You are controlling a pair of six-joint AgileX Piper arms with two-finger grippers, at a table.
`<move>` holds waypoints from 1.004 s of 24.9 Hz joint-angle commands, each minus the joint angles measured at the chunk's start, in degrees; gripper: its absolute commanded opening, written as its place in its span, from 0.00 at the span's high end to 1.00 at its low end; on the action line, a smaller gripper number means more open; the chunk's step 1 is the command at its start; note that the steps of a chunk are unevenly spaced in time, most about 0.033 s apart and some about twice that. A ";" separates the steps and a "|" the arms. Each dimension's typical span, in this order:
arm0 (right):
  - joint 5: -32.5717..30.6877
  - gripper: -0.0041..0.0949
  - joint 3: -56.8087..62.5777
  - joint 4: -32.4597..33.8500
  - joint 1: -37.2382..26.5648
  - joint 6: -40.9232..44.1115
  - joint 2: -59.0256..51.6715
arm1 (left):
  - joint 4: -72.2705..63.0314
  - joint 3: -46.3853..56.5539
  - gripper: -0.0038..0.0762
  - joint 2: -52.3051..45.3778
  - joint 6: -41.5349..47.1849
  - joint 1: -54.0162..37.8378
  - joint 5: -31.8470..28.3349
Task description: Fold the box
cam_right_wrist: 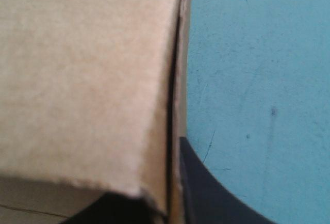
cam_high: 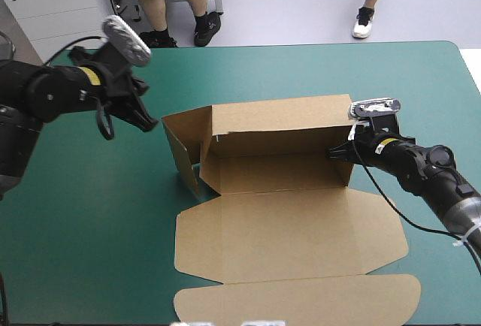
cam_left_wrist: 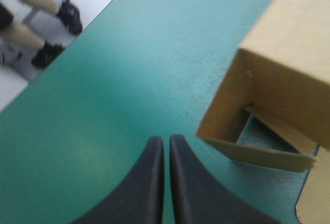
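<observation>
The brown box [cam_high: 274, 172] lies mid-table with its back wall and left end wall raised. Its wide lid panel [cam_high: 293, 236] is flat toward the near edge. My right gripper [cam_high: 340, 153] is at the box's right end, shut on the upright end wall. In the right wrist view that board [cam_right_wrist: 77, 79] runs edge-on between the black fingers [cam_right_wrist: 206, 193] of the gripper [cam_right_wrist: 172, 203]. My left gripper [cam_high: 147, 120] hovers just left of the box's left corner, shut and empty. In the left wrist view its tips [cam_left_wrist: 166, 142] are near the box corner [cam_left_wrist: 273, 90], not touching.
Bare teal-green cover [cam_high: 90, 221] stretches left of the box and along the far edge [cam_high: 301, 59]. The lid's rounded front flap [cam_high: 301, 300] reaches close to the table's near edge. A narrower strip of cover [cam_high: 443, 101] lies right of the box.
</observation>
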State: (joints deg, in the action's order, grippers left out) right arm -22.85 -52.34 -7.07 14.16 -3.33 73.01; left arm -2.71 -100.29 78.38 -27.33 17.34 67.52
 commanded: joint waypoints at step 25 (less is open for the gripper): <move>-4.75 0.98 -2.54 -0.44 -0.21 -2.05 -4.94 | -16.71 45.68 0.96 -34.75 3.32 -25.40 -19.02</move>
State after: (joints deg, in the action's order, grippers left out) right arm -27.16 -52.47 -7.05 14.16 -4.21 71.43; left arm -17.85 -53.28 43.87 -24.32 -8.45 51.84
